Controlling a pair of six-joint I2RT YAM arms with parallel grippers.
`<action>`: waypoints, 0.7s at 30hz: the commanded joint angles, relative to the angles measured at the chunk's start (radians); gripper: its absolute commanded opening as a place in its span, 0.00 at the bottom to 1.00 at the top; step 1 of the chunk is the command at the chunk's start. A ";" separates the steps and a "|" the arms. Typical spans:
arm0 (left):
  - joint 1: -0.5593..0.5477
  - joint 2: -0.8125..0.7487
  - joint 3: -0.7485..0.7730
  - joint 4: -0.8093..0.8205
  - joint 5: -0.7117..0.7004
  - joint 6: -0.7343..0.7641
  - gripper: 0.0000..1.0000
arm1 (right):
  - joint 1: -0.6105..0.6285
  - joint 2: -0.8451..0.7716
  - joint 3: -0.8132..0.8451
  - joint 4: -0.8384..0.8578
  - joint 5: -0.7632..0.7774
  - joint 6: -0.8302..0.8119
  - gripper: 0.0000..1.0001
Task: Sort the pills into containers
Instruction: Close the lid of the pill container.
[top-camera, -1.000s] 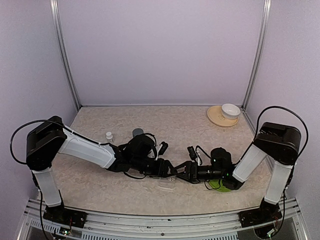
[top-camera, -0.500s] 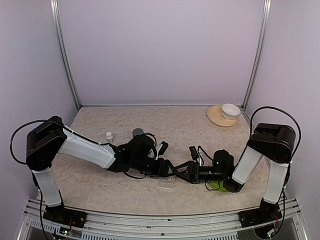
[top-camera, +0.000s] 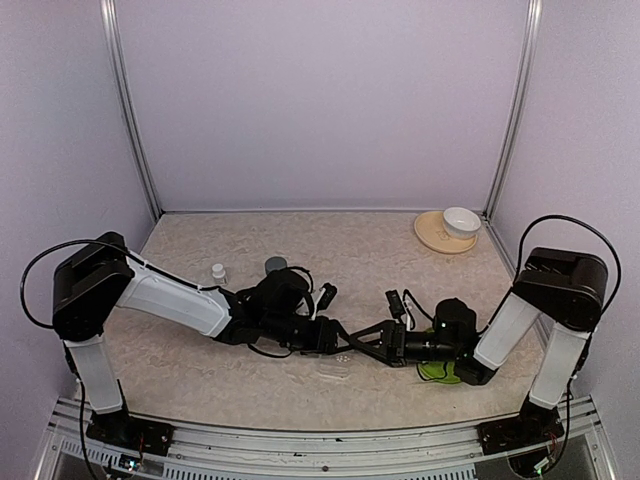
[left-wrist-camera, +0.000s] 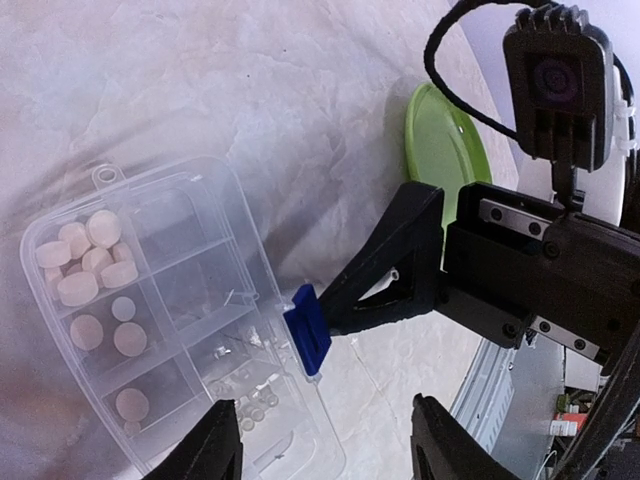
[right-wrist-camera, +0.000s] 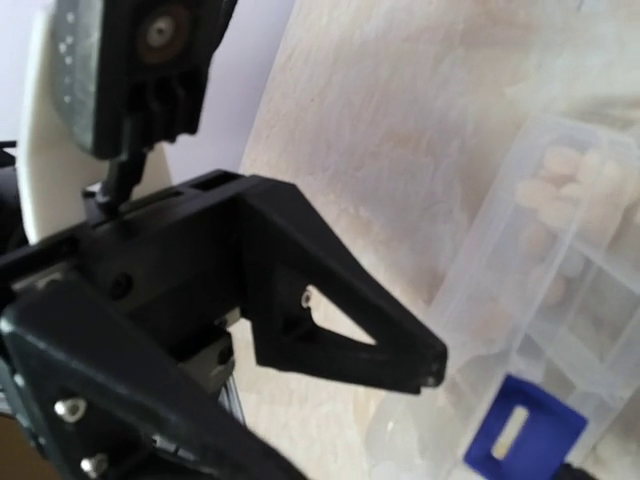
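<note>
Both left hand and right hand gape empty above containers.

I find no writing, number or brand that I can read on anything in my views, the organiser included. Whatever print there may be is too small or too blurred to tell.

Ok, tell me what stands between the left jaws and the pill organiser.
Only the pill organiser's blue latch. It sits at the near edge of the pill organiser, just ahead of the left gripper, whose jaws stand open. Nothing else visible lies between them.
</note>
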 joint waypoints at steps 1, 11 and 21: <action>-0.013 0.028 0.007 -0.033 -0.001 0.008 0.57 | -0.005 -0.040 -0.010 0.009 0.006 -0.019 1.00; -0.018 0.050 0.036 -0.069 0.002 0.022 0.53 | -0.006 -0.042 -0.009 -0.001 0.011 -0.023 1.00; -0.020 0.065 0.037 -0.058 0.009 0.014 0.52 | -0.007 -0.001 0.019 -0.068 0.034 0.007 1.00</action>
